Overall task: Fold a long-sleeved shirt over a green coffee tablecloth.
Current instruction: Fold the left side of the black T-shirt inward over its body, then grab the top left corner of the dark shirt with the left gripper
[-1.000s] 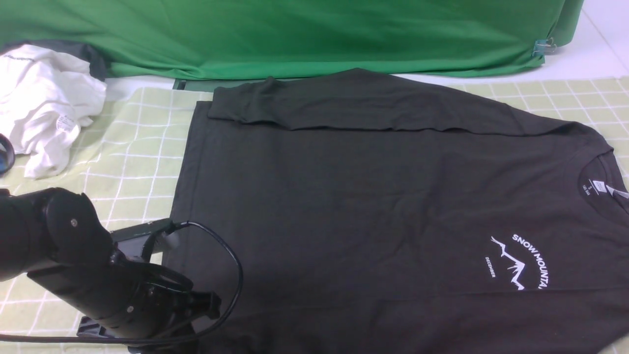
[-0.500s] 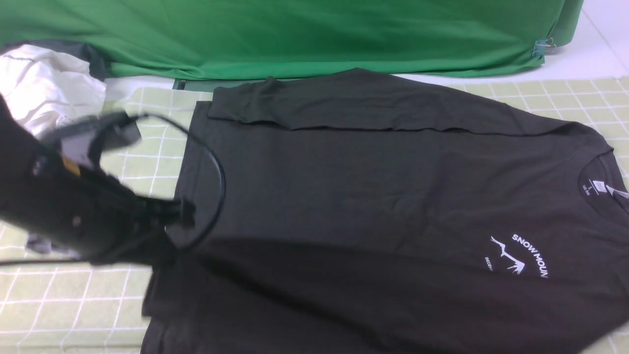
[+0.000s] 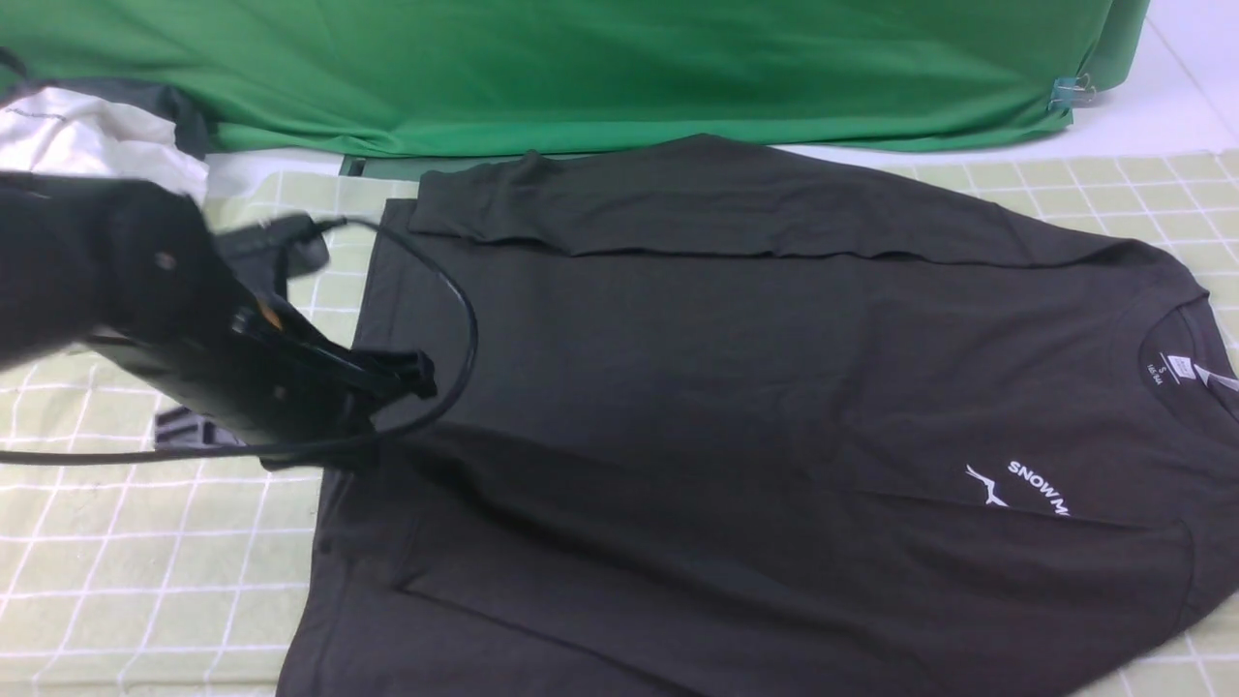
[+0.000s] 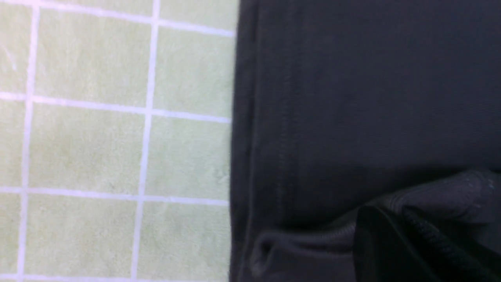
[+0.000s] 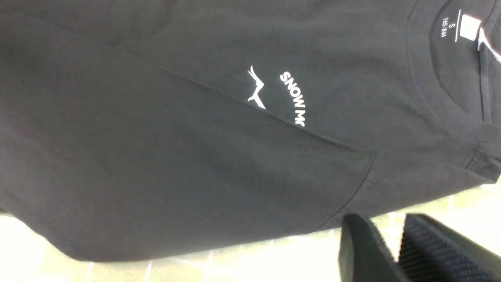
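The long-sleeved shirt (image 3: 736, 368), black, lies spread on the green coffee tablecloth (image 3: 145, 581), its collar to the right and the far sleeve folded across its body. My left gripper (image 3: 411, 373) is shut on bunched fabric at the shirt's hem end and holds it above the cloth; in the left wrist view the left gripper (image 4: 387, 215) pinches a fold. The near side of the shirt lies folded over and covers part of the white print (image 3: 1016, 484). My right gripper (image 5: 385, 227) shows only in its wrist view, open and empty, over the tablecloth (image 5: 235, 262) beside the shirt's near edge.
A crumpled white garment (image 3: 87, 136) lies at the back left. A plain bright green cloth (image 3: 581, 68) hangs along the back, held by a clip (image 3: 1070, 94). The left arm's cable (image 3: 465, 319) loops over the shirt's hem.
My left arm rose from the front edge and moved away, carrying the shirt's near sleeve cuff. The near side folded over the body, hiding more of the print.
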`<action>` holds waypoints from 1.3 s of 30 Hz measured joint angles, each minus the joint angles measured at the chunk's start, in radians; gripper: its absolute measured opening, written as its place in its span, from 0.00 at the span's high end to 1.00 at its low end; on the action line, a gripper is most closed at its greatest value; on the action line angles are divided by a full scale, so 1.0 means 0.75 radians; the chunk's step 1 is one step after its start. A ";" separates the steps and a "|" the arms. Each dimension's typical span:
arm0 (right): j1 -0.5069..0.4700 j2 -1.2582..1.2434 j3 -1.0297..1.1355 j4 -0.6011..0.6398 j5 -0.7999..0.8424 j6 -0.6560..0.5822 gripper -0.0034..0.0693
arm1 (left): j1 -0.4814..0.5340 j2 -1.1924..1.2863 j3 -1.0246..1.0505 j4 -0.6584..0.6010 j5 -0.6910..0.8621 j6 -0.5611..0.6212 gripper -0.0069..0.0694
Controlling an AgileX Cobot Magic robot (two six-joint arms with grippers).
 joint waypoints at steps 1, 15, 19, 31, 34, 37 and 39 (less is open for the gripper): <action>0.000 0.000 0.000 0.000 0.000 0.000 0.73 | 0.000 0.027 -0.002 0.003 0.002 -0.006 0.86; 0.000 0.000 0.000 0.001 0.000 0.008 0.71 | 0.086 0.220 -0.629 0.018 0.307 0.071 0.45; 0.000 0.000 0.000 0.001 0.000 0.016 0.70 | 0.136 0.353 -0.859 -0.092 0.366 0.099 0.41; 0.000 0.000 0.000 0.003 -0.041 0.066 0.69 | 0.142 0.876 -1.341 -0.205 0.348 0.134 0.40; 0.000 0.000 0.000 0.003 -0.053 0.067 0.69 | 0.142 0.948 -1.380 -0.196 0.304 0.141 0.40; 0.000 0.000 0.000 0.003 -0.055 0.067 0.68 | 0.142 0.991 -1.390 -0.202 0.215 0.143 0.40; 0.000 0.000 0.000 0.003 -0.056 0.067 0.68 | 0.142 1.023 -1.398 -0.208 0.142 0.127 0.40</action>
